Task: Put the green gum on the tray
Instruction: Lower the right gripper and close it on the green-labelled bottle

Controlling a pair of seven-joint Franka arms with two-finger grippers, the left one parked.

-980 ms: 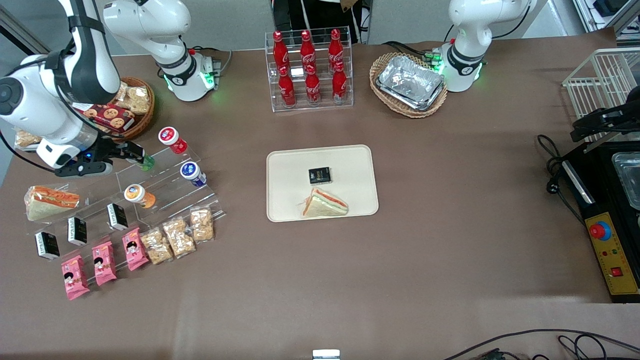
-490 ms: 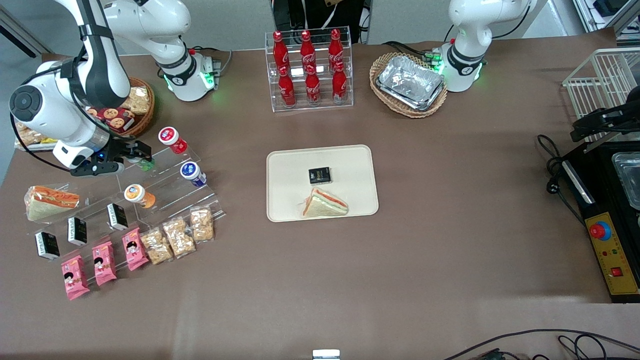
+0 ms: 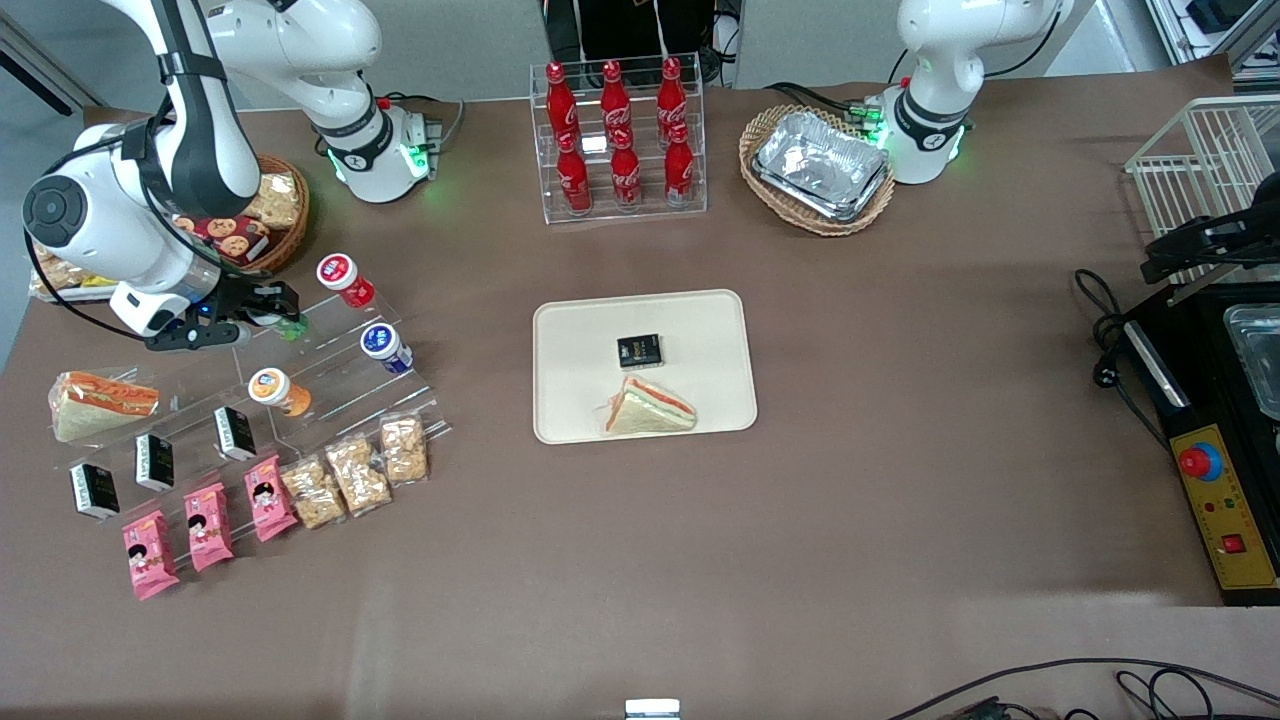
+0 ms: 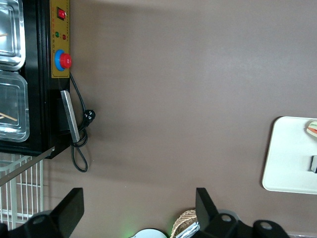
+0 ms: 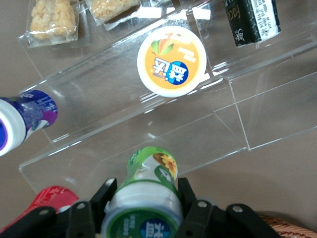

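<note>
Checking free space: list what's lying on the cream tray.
On the tray: a small black packet and a wrapped sandwich. The green gum sits between the gripper fingers at the acrylic stand.

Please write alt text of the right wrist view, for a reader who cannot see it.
The gripper is closing around the green gum, a small green bottle with a white lid, above a clear acrylic step shelf. On the shelf stand an orange-lidded bottle and a blue bottle, with black packets and snack bags nearby.

The green gum (image 5: 144,198) is cut off by the frame edge, its sides hidden between the gripper (image 5: 143,208) fingers (image 5: 190,203).
</note>
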